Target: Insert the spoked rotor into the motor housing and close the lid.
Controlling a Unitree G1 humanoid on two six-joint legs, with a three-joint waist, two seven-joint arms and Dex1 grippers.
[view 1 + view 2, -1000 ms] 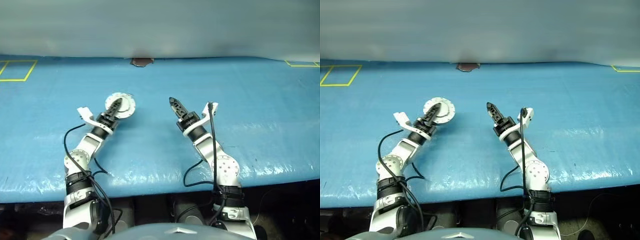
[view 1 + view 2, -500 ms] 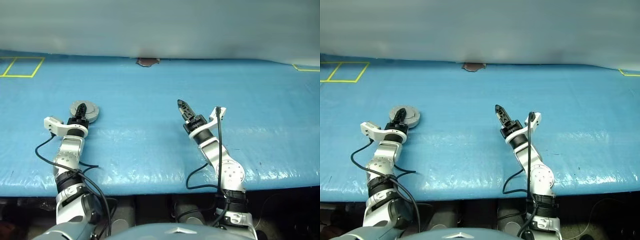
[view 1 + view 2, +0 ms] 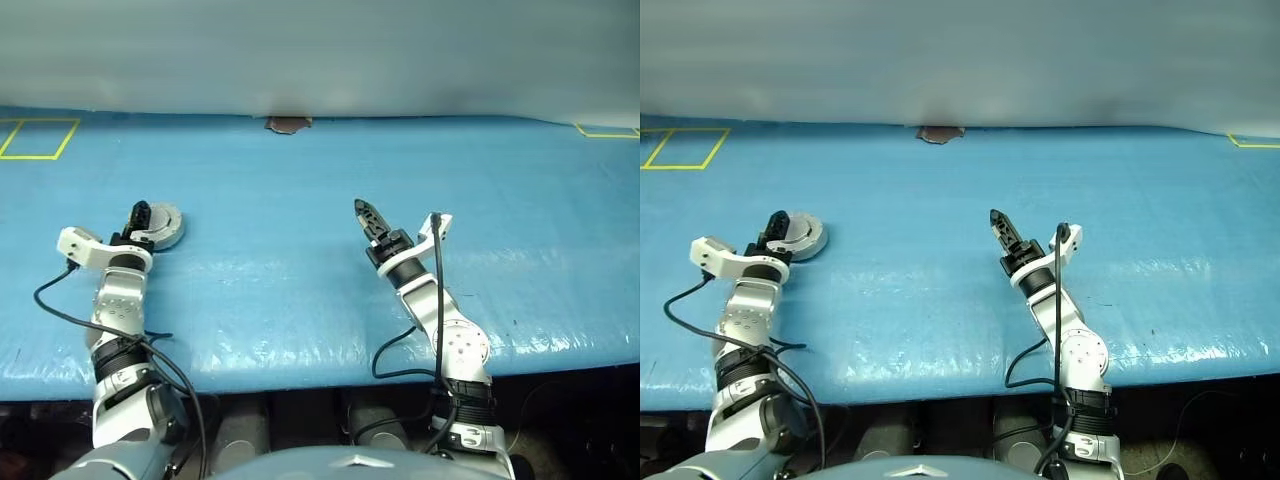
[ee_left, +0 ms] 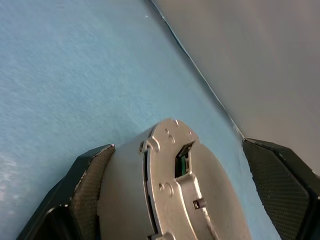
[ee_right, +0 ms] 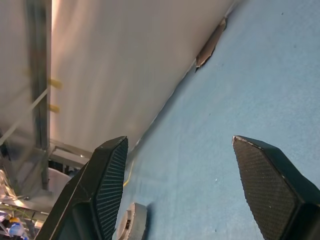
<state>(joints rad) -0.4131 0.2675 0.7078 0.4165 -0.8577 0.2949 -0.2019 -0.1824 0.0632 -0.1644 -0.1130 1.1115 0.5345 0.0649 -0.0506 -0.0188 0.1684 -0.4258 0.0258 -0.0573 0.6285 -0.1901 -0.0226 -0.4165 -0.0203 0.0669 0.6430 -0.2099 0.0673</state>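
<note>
The motor housing [image 3: 163, 227] is a grey round puck lying on the blue table cover at the left. Its lid [image 4: 175, 170] looks shut onto it, with a seam running around the edge. My left gripper [image 3: 148, 221] stands open around the housing [image 4: 125, 200]. One finger [image 4: 90, 175] lies against its side and the other finger [image 4: 280, 175] stands well clear. My right gripper [image 3: 362, 209] is open over bare table near the middle, with nothing between its fingers [image 5: 107, 175]. The housing [image 5: 132, 224] also shows far off in the right wrist view. The spoked rotor is out of view.
The blue cover [image 3: 300, 270] spans the whole table, which ends at a grey wall behind. A brown mark [image 3: 286, 124] sits at the back edge. Yellow tape squares lie at the far left [image 3: 35, 138] and far right [image 3: 605, 130]. The front edge is close to my arms.
My left arm has swung left and the housing has moved left with it. The left gripper's jaws have opened wider around it. The right arm has stayed put.
</note>
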